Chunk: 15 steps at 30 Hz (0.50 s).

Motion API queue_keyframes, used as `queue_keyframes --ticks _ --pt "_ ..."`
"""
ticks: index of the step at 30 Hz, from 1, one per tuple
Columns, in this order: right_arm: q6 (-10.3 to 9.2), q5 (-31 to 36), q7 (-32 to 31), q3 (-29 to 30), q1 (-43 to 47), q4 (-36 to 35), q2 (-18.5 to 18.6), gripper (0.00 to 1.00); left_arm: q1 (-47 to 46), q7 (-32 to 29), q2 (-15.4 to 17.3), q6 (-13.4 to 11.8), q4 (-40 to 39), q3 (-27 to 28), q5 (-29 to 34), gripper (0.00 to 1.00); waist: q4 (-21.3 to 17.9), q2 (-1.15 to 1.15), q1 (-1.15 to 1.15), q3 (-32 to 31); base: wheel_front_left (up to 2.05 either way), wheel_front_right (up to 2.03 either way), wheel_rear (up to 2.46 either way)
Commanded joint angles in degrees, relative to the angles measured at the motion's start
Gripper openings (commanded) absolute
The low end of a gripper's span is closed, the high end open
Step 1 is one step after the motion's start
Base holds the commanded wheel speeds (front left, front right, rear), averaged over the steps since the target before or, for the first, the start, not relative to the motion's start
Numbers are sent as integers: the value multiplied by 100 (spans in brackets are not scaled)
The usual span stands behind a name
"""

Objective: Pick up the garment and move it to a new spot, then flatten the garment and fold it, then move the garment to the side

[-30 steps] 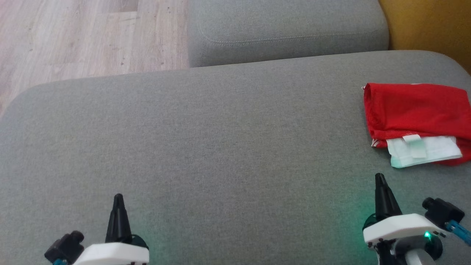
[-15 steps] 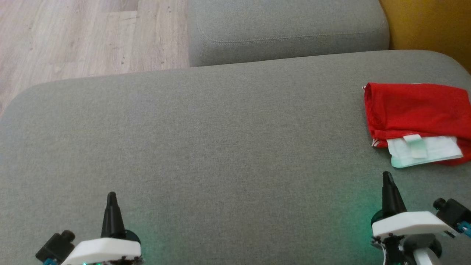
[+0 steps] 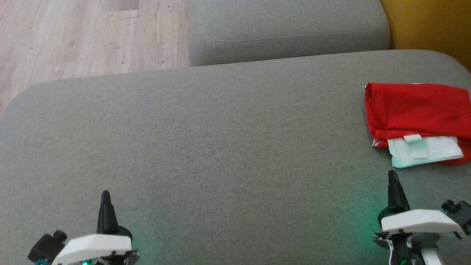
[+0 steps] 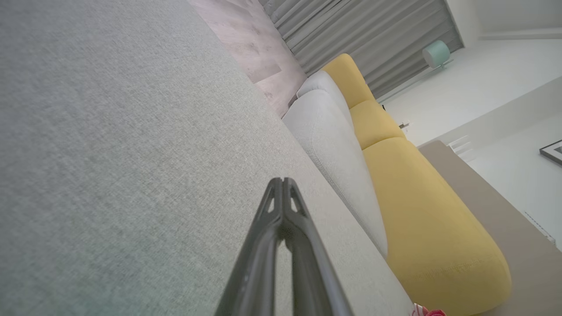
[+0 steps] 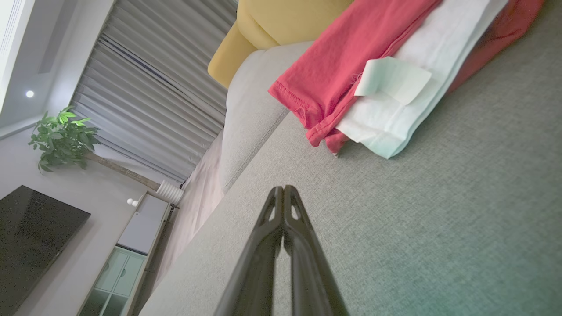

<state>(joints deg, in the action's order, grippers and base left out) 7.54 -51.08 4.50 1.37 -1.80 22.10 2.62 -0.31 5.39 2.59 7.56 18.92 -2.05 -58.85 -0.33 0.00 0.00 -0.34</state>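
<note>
1. The folded red fabric garment [image 3: 415,108] lies with its long axis running left to right across the head view. Its folded end points toward the cushion's middle, and its other end is cut off by the picture's right edge.
2. It rests flat at the far right of the broad grey upholstered seat cushion [image 3: 220,147].
3. Its red layers are stacked, and a white-and-mint layer [image 3: 423,151] with 1 small tab sticks out along the near edge.
4. The right fingers [image 3: 394,191] are pressed together, holding nothing, near the garment's near edge but apart from it, with bare grey fabric between.
5. The left fingers [image 3: 106,209] are also pressed together and empty, at the lower left, well apart from the garment.
6. Beyond the seat cushion lie a second grey cushion [image 3: 287,33], yellow upholstery [image 3: 430,25] and a pale wooden floor [image 3: 73,40].
</note>
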Motion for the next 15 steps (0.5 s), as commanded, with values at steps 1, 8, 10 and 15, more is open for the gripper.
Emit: queue_keyframes --ticks 1,8,10,15 --pt "-3 -204 -49 -2 -341 -245 20 0 -326 -52 61 -4 -216 133 -160 0 1 0 0 2 0 0 0" --pt "-3 -572 -148 47 -350 -298 21 0 -350 -153 64 -4 -242 193 -466 0 4 0 0 6 0 0 0" --pt "-3 -695 -181 64 -353 -316 21 0 -358 -187 65 -4 -251 213 -568 0 5 0 0 8 0 0 0" --pt "-3 -1002 -264 104 -361 -360 22 0 -378 -271 67 -5 -272 264 -823 0 8 0 0 12 0 0 0"
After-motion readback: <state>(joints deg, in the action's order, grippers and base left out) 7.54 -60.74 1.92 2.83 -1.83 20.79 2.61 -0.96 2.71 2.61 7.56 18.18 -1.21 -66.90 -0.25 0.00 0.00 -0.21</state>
